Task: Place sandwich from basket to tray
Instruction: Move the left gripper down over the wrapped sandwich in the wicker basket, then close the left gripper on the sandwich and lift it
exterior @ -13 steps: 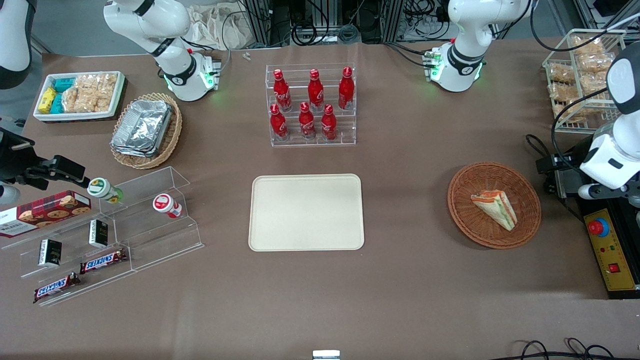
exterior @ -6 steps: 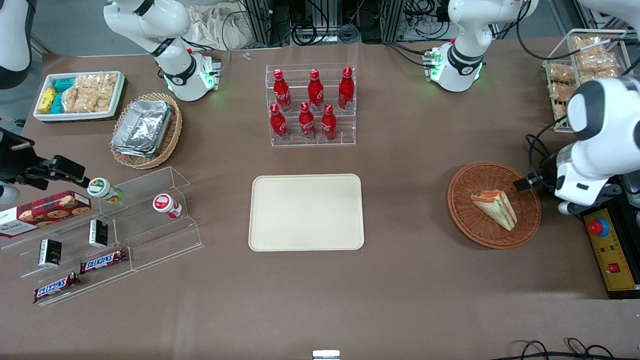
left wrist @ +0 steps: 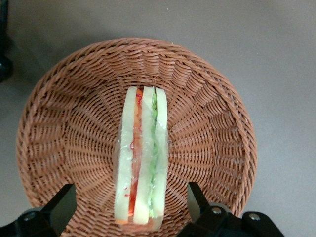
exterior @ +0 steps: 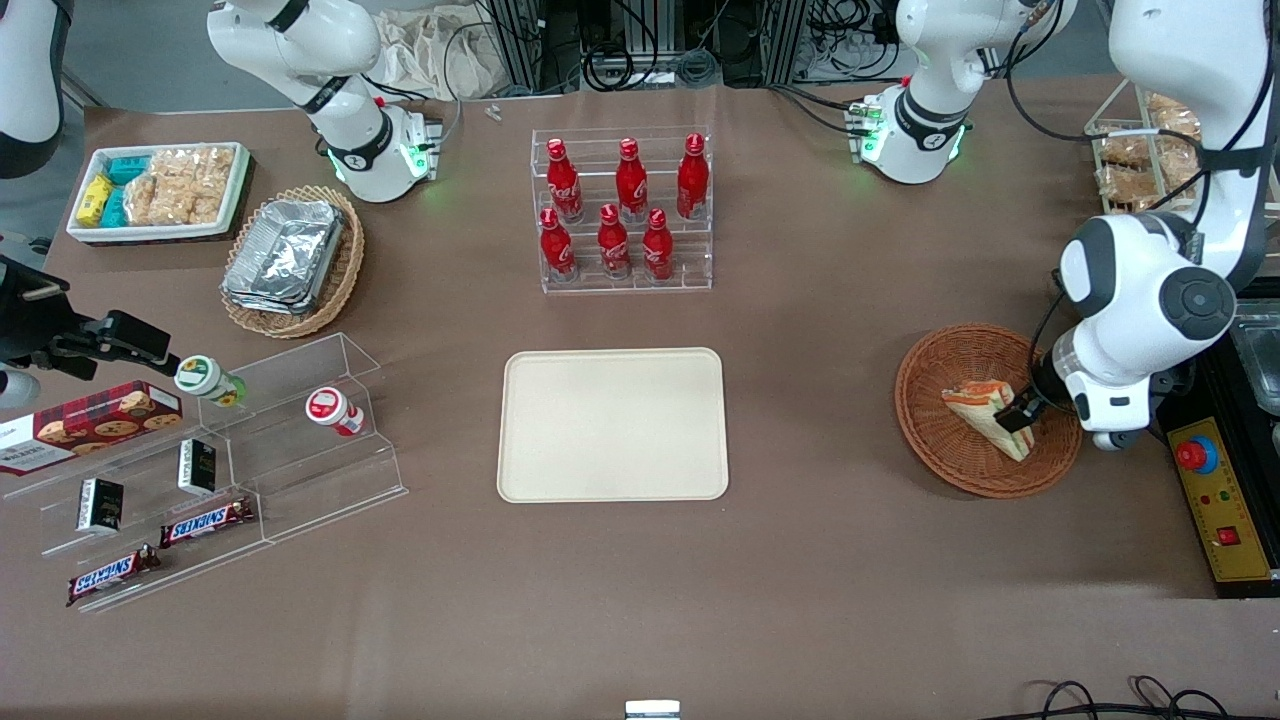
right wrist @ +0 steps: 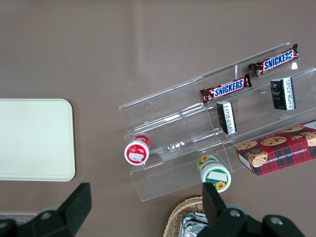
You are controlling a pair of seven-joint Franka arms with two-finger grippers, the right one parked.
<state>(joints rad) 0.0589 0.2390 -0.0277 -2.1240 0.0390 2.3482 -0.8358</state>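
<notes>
Left arm's hand (left wrist: 131, 205) hangs over the basket (exterior: 955, 465), low above the sandwich (exterior: 975, 408). Fingers (left wrist: 61, 202) spread wide, one each side of the wedge, not touching it; nothing pinched. In the front view the hand (exterior: 1020, 415) sits right at the sandwich's thick end, w/ the arm's white wrist above the basket rim.

Sandwich (left wrist: 140, 165) lies in the basket (left wrist: 59, 113), roughly mid-floor, standing on edge so the pale bread slices & orange-red + green filling layers face up. Looks wrapped in clear film.

Basket is on the brown tabletop (exterior: 800, 560) toward the working arm's end. Tray (exterior: 612, 424) lies flat on the tabletop, mid-table, well apart from the basket, nothing on it. Rack of red bottles (exterior: 622, 208) stands farther from the front camera than the tray
</notes>
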